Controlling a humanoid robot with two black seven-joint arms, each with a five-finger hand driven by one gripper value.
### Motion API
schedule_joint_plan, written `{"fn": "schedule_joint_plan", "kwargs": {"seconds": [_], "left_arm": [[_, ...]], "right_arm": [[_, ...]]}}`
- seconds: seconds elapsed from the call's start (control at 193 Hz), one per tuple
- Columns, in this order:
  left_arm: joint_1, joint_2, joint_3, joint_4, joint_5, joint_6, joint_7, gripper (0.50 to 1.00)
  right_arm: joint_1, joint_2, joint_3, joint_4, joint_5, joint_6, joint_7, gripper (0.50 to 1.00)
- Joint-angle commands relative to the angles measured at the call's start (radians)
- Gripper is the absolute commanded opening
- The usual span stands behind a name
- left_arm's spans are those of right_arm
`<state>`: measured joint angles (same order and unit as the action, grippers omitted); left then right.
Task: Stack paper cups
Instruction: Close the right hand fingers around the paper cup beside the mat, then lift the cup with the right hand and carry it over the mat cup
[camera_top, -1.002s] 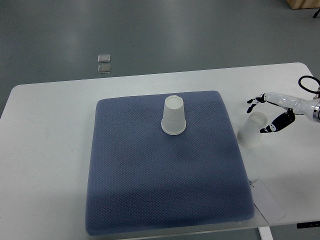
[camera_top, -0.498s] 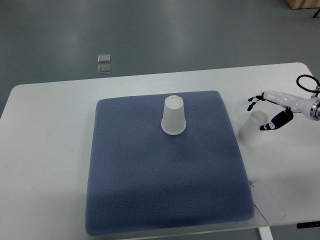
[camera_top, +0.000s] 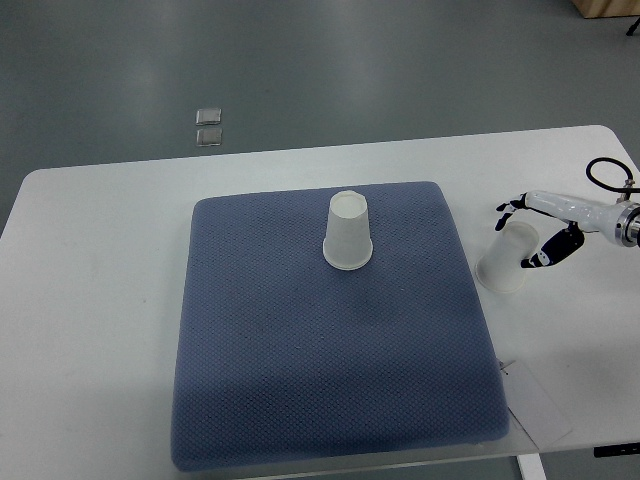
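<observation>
One white paper cup (camera_top: 348, 244) stands upside down on the blue mat (camera_top: 330, 340), near its far middle. A second white paper cup (camera_top: 505, 257) stands upside down on the white table just right of the mat. My right hand (camera_top: 532, 232) reaches in from the right edge, its fingers spread around that cup's top, thumb on the near right side and fingers on the far side. It looks open, not closed on the cup. The left arm does not show.
The white table (camera_top: 90, 300) carries the mat. A sheet of paper (camera_top: 540, 405) lies at the table's front right corner. Two small clear squares (camera_top: 209, 127) lie on the grey floor beyond the table.
My right hand has moved slightly to the left and lowered a little beside the right cup. Both cups stay where they were.
</observation>
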<state>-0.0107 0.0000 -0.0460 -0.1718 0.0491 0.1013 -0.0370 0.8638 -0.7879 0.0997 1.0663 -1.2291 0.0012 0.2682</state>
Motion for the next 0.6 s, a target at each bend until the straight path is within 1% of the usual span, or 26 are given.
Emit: {"fn": "schedule_joint_plan", "kwargs": {"seconds": [0.0,0.156,0.213,0.244,0.275,0.317,0.322,0.327,0.332,0.337,0.343,0.348,0.353,0.363,0.379,0.384,0.389,0.395,0.4,0.405,0.41,0.415,0.42,0.426,0.431,0.597], "left_arm": [[0.0,0.0,0.0,0.0,0.0,0.0,0.0,1.0],[0.0,0.0,0.0,0.0,0.0,0.0,0.0,1.0],[0.0,0.0,0.0,0.0,0.0,0.0,0.0,1.0],[0.0,0.0,0.0,0.0,0.0,0.0,0.0,1.0],[0.0,0.0,0.0,0.0,0.0,0.0,0.0,1.0],[0.0,0.0,0.0,0.0,0.0,0.0,0.0,1.0],[0.0,0.0,0.0,0.0,0.0,0.0,0.0,1.0],[0.0,0.0,0.0,0.0,0.0,0.0,0.0,1.0],[0.0,0.0,0.0,0.0,0.0,0.0,0.0,1.0],[0.0,0.0,0.0,0.0,0.0,0.0,0.0,1.0],[0.0,0.0,0.0,0.0,0.0,0.0,0.0,1.0],[0.0,0.0,0.0,0.0,0.0,0.0,0.0,1.0],[0.0,0.0,0.0,0.0,0.0,0.0,0.0,1.0],[0.0,0.0,0.0,0.0,0.0,0.0,0.0,1.0],[0.0,0.0,0.0,0.0,0.0,0.0,0.0,1.0],[0.0,0.0,0.0,0.0,0.0,0.0,0.0,1.0],[0.0,0.0,0.0,0.0,0.0,0.0,0.0,1.0],[0.0,0.0,0.0,0.0,0.0,0.0,0.0,1.0],[0.0,0.0,0.0,0.0,0.0,0.0,0.0,1.0],[0.0,0.0,0.0,0.0,0.0,0.0,0.0,1.0],[0.0,0.0,0.0,0.0,0.0,0.0,0.0,1.0],[0.0,0.0,0.0,0.0,0.0,0.0,0.0,1.0],[0.0,0.0,0.0,0.0,0.0,0.0,0.0,1.0],[0.0,0.0,0.0,0.0,0.0,0.0,0.0,1.0],[0.0,0.0,0.0,0.0,0.0,0.0,0.0,1.0],[0.0,0.0,0.0,0.0,0.0,0.0,0.0,1.0]], "right_arm": [[0.0,0.007,0.0,-0.002,0.0,0.0,-0.001,0.866],[0.0,0.01,-0.009,-0.003,0.0,0.003,-0.001,0.809],[0.0,0.012,-0.015,-0.006,0.0,0.005,-0.001,0.766],[0.0,0.012,-0.015,-0.008,0.0,0.005,-0.001,0.756],[0.0,0.012,-0.015,-0.009,0.0,0.006,-0.001,0.733],[0.0,0.013,-0.015,-0.014,0.002,0.006,-0.001,0.688],[0.0,0.013,-0.015,-0.016,0.002,0.006,-0.001,0.672],[0.0,0.013,-0.015,-0.016,0.002,0.006,-0.001,0.672],[0.0,0.013,-0.015,-0.016,0.002,0.006,0.0,0.658],[0.0,0.013,-0.015,-0.016,0.002,0.006,0.0,0.658],[0.0,0.013,-0.015,-0.017,0.002,0.006,0.0,0.642],[0.0,0.013,-0.015,-0.017,0.002,0.006,0.0,0.641],[0.0,0.013,-0.015,-0.017,0.002,0.006,-0.001,0.625],[0.0,0.013,-0.015,-0.017,0.002,0.006,-0.001,0.625],[0.0,0.013,-0.015,-0.017,0.002,0.006,-0.001,0.597],[0.0,0.013,-0.015,-0.017,0.002,0.006,-0.001,0.596],[0.0,0.013,-0.015,-0.017,0.002,0.006,-0.001,0.582],[0.0,0.013,-0.015,-0.017,0.002,0.006,-0.001,0.582],[0.0,0.013,-0.015,-0.017,0.002,0.006,-0.001,0.564],[0.0,0.013,-0.015,-0.017,0.002,0.006,-0.001,0.564],[0.0,0.012,-0.015,-0.017,0.002,0.006,-0.001,0.544],[0.0,0.012,-0.015,-0.017,0.002,0.006,-0.001,0.543],[0.0,0.012,-0.015,-0.017,0.002,0.006,-0.001,0.521],[0.0,0.012,-0.015,-0.017,0.002,0.006,-0.001,0.521],[0.0,0.012,-0.015,-0.019,0.002,0.006,-0.001,0.5],[0.011,-0.004,0.0,-0.017,0.003,-0.001,0.0,0.5]]}}
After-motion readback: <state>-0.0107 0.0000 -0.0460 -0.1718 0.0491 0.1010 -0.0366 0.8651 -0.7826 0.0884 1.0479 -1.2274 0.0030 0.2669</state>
